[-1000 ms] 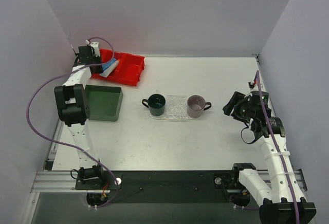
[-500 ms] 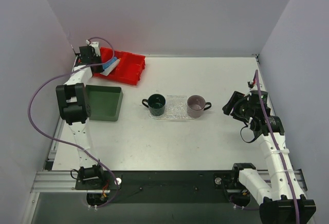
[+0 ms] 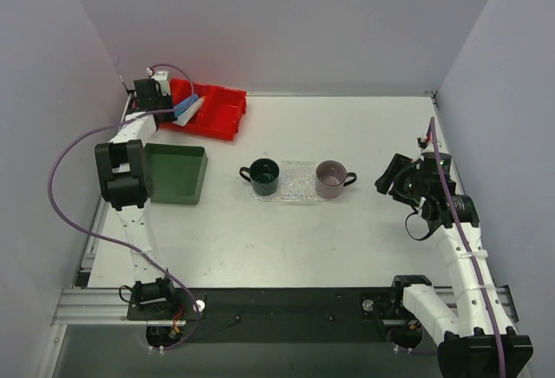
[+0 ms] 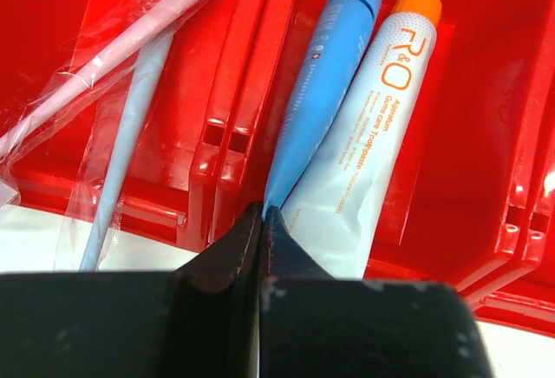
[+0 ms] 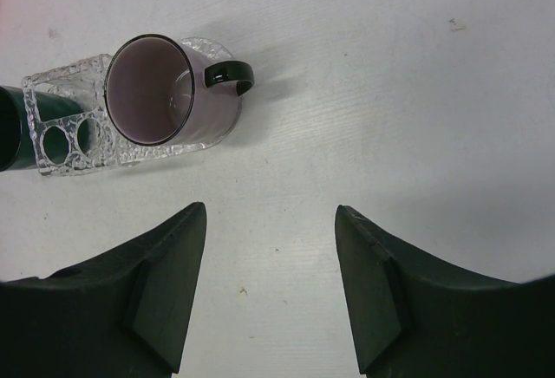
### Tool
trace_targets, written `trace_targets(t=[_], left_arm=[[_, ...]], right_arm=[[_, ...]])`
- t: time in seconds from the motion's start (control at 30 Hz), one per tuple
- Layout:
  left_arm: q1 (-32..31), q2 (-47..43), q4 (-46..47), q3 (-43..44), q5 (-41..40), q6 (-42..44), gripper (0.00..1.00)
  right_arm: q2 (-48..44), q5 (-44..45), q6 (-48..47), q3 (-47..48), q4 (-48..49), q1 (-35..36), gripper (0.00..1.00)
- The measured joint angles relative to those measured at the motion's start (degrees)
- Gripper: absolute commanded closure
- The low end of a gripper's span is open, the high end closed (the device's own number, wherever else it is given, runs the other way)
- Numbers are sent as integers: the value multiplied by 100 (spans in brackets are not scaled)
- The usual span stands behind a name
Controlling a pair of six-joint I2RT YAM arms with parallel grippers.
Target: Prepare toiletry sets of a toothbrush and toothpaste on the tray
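Top external view: on the white surface (image 3: 347,222), the red bin (image 3: 227,114) sits upper left and the clear tray (image 3: 297,179) mid-frame, with no toiletries on it yet. My left gripper (image 4: 260,219), pinched tight on the crimped end of the blue toothpaste tube (image 4: 325,74), has dragged it slightly up-frame since a second ago; I judge the lift is beginning. My right gripper (image 5: 269,265) hangs part open, empty.

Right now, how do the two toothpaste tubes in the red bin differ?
The blue tube is slimmer, with a blue cap; the white tube is wider, with an orange cap and large printed lettering. The blue tube's flat tail sits pinched in the left gripper; the white tube lies free. Both lie side by side in the red bin, caps away from the gripper.
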Motion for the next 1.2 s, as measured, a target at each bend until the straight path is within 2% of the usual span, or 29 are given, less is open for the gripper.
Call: trace_targets(t=[0.17, 0.37, 0.63, 0.77, 0.97, 1.07, 1.2], left_arm=[[-2, -258, 304, -448, 70, 83, 100], [11, -1137, 367, -1272, 50, 168, 100], [22, -2253, 328, -1287, 164, 55, 100], [24, -2914, 177, -1449, 455, -101, 100], [-9, -4505, -170, -2599, 1137, -326, 100], [-293, -5040, -358, -2739, 1543, -378, 100], [-1290, -5309, -590, -2658, 1915, -149, 100]], right_arm=[[0, -7, 0, 0, -2, -2, 44], [-33, -81, -4, 0, -9, -2, 44], [-302, -319, -2, 15, -94, -2, 46], [-334, -765, -4, 157, -186, 0, 49], [-374, -1600, -87, 748, -321, 87, 48], [-393, -1950, -205, 1217, -442, 302, 46], [-409, -2269, -352, 1635, -487, 863, 46]])
